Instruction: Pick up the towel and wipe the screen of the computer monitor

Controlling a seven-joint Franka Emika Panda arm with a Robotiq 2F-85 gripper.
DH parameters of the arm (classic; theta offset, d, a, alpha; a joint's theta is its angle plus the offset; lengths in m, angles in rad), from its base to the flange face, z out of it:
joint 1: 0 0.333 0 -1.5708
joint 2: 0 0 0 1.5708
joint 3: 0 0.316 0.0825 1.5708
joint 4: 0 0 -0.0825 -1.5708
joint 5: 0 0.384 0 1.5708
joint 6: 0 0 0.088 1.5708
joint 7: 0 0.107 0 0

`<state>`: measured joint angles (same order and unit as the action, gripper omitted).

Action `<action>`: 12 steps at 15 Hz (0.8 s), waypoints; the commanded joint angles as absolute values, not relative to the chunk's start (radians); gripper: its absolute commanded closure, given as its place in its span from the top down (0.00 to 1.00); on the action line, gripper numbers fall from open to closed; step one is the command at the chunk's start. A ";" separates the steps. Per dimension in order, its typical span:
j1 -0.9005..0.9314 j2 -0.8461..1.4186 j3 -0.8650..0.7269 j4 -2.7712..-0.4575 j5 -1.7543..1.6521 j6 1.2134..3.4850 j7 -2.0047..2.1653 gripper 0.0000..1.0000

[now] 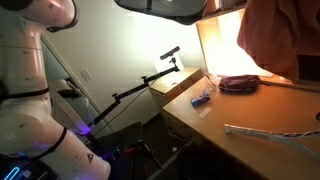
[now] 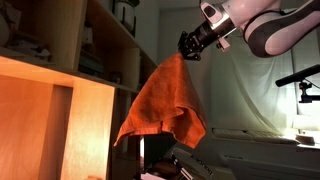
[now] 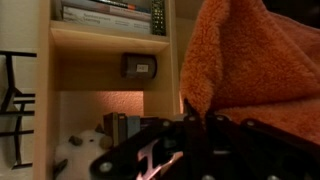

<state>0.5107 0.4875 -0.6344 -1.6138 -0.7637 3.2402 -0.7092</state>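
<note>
The towel is being gripped at its upper tip by the end effector, whose jaws are being pressed shut on the cloth. The towel is being hung in the air, clear of any surface, with its folds draping downward beside the wooden shelves. In an exterior view the towel is being shown at the top, above the table and beside a bright glowing panel. A small dark bundle and a blue object are being carried by the table, apart from the towel. In the wrist view the towel is being seen filling the right side, just above the end effector, with a shelf behind.
</note>
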 commanded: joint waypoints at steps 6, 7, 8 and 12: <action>0.268 0.435 -0.298 -1.610 -0.719 3.227 -0.841 0.02; 0.263 0.441 -0.289 -1.591 -0.702 3.217 -0.826 0.02; 0.251 0.447 -0.271 -1.575 -0.687 3.217 -0.828 0.02; 0.229 0.468 -0.233 -1.499 -0.611 3.190 -0.814 0.02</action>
